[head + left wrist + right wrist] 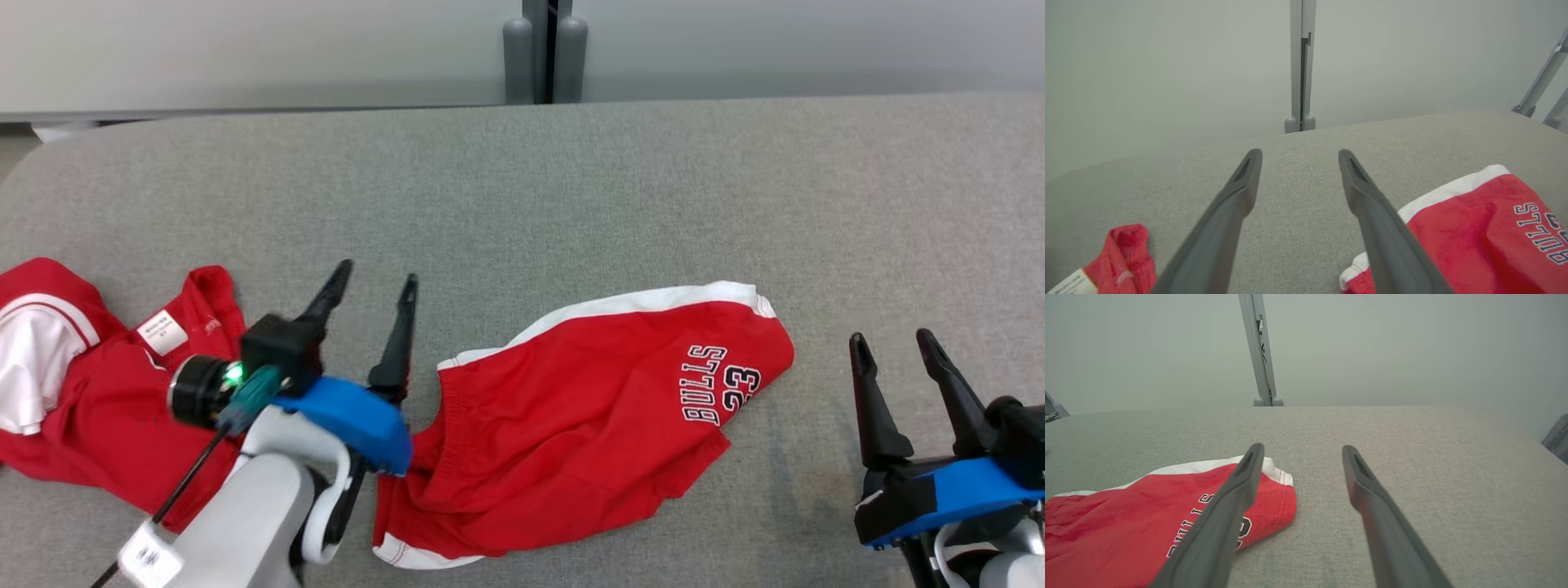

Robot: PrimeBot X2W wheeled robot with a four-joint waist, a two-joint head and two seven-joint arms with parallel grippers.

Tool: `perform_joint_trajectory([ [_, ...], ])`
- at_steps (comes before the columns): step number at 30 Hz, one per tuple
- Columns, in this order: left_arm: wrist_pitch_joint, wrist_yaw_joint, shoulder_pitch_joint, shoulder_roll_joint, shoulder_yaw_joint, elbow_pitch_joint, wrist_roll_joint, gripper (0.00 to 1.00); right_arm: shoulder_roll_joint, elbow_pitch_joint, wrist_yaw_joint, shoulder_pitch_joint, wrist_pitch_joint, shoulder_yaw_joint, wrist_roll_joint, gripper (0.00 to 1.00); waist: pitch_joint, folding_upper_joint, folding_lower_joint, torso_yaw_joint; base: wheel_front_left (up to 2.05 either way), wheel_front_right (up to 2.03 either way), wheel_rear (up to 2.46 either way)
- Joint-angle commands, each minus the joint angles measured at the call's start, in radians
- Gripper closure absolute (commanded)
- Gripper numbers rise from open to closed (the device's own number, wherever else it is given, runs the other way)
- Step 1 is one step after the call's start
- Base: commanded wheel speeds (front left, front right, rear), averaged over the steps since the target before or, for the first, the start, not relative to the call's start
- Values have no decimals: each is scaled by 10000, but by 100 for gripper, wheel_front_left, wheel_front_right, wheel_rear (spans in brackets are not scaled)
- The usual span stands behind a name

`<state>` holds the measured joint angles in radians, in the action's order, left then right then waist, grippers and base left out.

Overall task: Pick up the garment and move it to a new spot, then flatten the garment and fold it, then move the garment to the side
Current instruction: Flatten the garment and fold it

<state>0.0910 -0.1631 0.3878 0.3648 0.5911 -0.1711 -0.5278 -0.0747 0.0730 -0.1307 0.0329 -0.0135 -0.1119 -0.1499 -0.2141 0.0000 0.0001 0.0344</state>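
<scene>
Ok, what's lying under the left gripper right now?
Grey fabric surface shows between the fingers of the open left gripper. Its blue mount covers the waistband corner of the red Bulls shorts, and the forearm hides part of the red jersey.

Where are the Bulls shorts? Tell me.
In the head view the red shorts lie on the grey surface near centre, between the left hand and the right hand, closer to the left one.
</scene>
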Motion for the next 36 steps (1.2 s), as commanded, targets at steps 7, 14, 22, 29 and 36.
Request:
perform_joint_trajectory([
  [7,-1804,1082,1150,-637,883,-2308,-468,0,-24,-345,-1,373,132,144,-117,0,-388,0,-1,-308,0,0,0],
  [14,-2827,1732,1406,-878,1335,-3603,-794,0,14,-609,-1,481,242,45,-166,0,-577,0,-1,-414,0,0,0],
  [22,-2937,1972,1686,-905,1596,-4204,-681,100,-326,-1223,-1,905,257,275,-220,0,-692,0,-1,-366,0,0,0],
  [29,-2576,1858,2106,-1105,1626,-4053,-511,100,-986,-2511,-2,1861,256,645,-634,0,-1043,0,-1,17,0,0,0],
  [36,-2233,1738,2446,-1276,1643,-3813,-401,100,-1394,-3663,-1,3062,206,1313,-887,0,-1736,0,-1,499,0,0,0],
])
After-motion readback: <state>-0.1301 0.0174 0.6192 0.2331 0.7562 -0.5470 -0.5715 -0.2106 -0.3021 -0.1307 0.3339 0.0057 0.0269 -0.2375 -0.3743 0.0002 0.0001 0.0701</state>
